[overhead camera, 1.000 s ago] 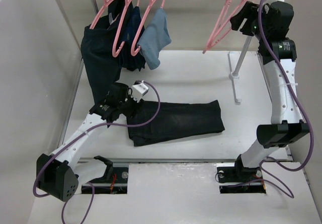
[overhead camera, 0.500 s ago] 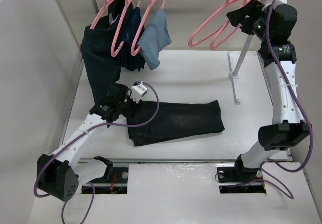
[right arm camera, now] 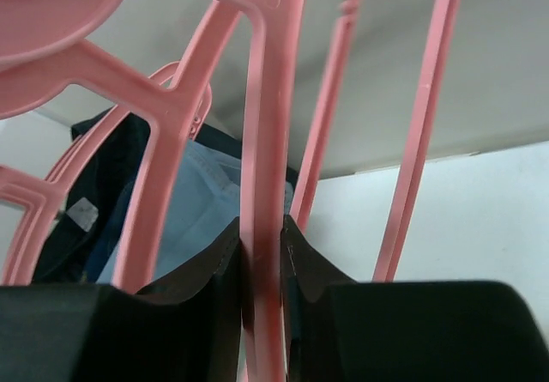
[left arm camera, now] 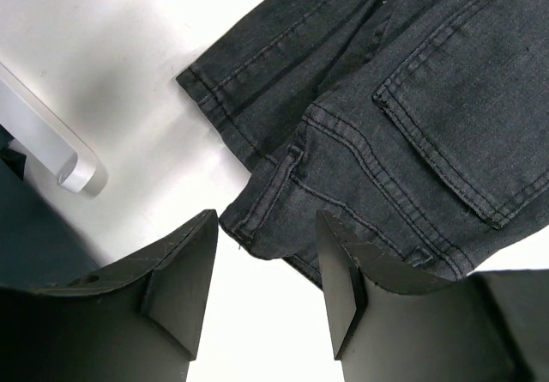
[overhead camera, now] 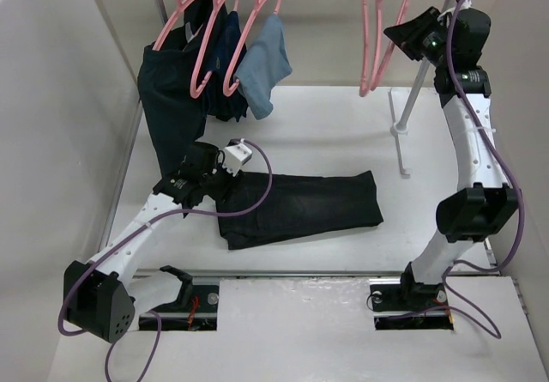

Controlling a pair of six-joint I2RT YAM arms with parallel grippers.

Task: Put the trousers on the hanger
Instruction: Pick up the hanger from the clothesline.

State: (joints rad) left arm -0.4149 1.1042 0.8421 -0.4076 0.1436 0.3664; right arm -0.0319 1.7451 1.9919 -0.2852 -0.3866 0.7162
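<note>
Top cam sits above & behind my bases, facing down & fwd over the whole table (overhead camera: pixel 326 133) to its far side, the widest view. L wrist cam looks down at a slant past my left gripper (left arm camera: pixel 268 253), v. close on the trousers (left arm camera: pixel 412 99) waistband; top cam shows that same spot. R wrist cam peers past my right gripper (right arm camera: pixel 262 245) along the hanger (right arm camera: pixel 268 99), v. close, toward the light blue cloth (right arm camera: pixel 202 197), also in top view.

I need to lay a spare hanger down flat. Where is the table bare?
Bare table lies behind the trousers, between the hanging clothes and the rack foot; also right of the trousers, up to the right arm. Crowded: back left corner, and the trousers' left end under the left end effector.
</note>
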